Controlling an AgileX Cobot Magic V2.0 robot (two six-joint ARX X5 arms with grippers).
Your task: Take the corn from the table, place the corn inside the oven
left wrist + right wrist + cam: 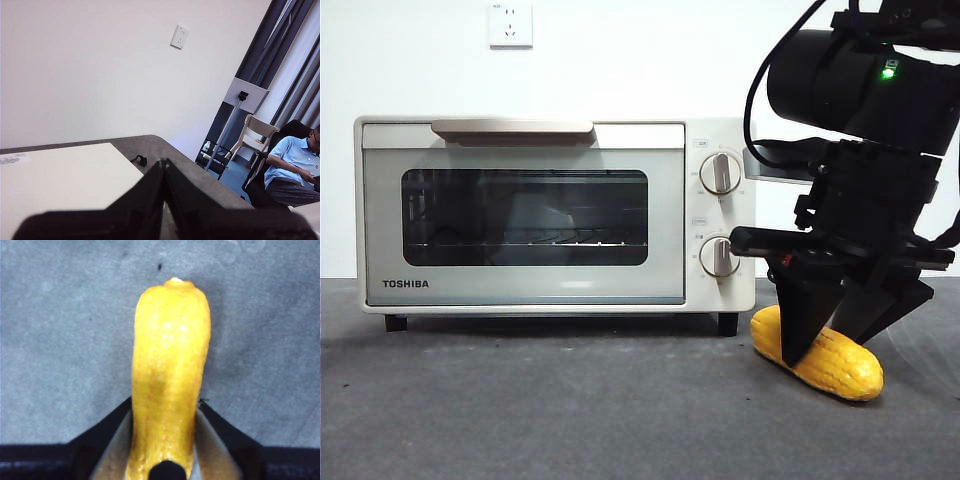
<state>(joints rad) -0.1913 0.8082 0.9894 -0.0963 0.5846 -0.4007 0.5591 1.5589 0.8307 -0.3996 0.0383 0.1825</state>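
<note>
I am reading "TOSHIBA" in black capitals at the lower left corner of the oven (555,213) door; the small grey labels above its 2 round knobs (721,172) are too small for me to read. I am counting 1 oven, 1 corn (820,356), 1 beige bar handle (512,129) along the top of the door, and 1 white wall socket (511,24) above the oven. The oven door is standing shut, its dark glass window showing a wire rack inside. My right gripper (830,335) is reaching down just off the oven's right front foot, with its 2 black jaws part open and pressing against both sides of the corn (169,375), which is lying on the table (520,410) with its far tip pointing away from my wrist; I cannot tell whether it is lifted at all, and in the front view its lower side is looking level with the table top. The table in front of the oven is lying bare and wide toward the left, while the corn is sitting near the right edge of the front view. My left gripper (165,167) is hanging above the oven's white top with its jaws pressed together, holding nothing, near the table's rounded far corner.
</note>
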